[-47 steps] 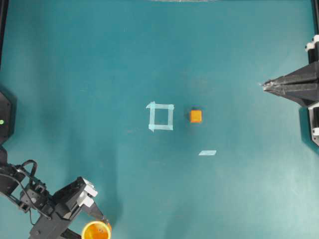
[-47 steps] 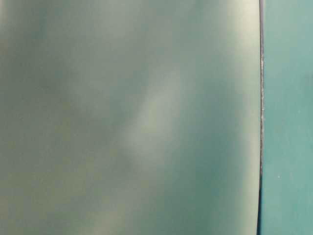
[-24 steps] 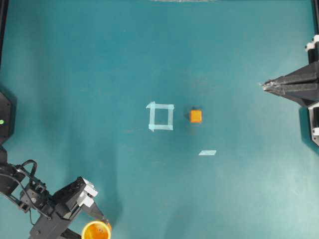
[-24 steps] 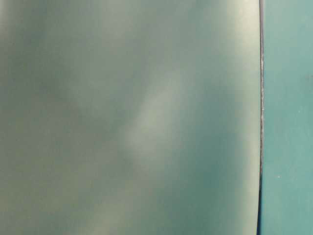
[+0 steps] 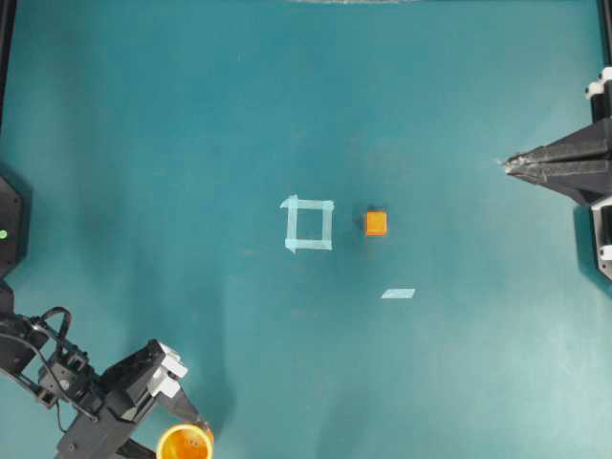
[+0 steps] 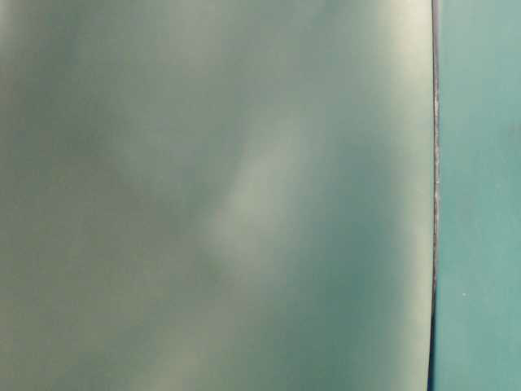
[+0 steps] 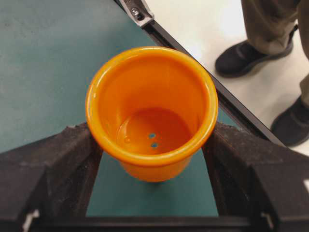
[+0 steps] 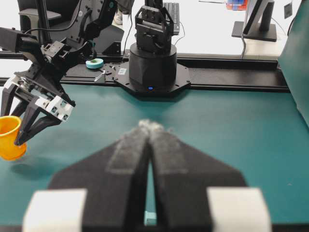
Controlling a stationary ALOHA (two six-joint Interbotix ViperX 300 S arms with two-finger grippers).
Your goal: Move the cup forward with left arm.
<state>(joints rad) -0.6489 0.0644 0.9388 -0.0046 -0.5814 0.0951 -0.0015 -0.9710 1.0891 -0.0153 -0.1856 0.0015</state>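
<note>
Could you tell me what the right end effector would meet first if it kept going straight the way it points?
The way looks free across the teal table: the right end effector points level past the small orange cube, though its height is unclear.

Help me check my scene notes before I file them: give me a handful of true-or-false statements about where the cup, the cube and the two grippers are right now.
1. The cup stands upright between the fingers of the left gripper. True.
2. The orange cube sits inside the tape square. False: it lies on the table just outside the square's right side.
3. The right gripper is shut and holds nothing. True.
4. The cup lies tipped on its side. False: its mouth faces up.
5. The cup is near the table edge. True.
6. A loose tape strip covers the cube. False: it lies apart from it.
</note>
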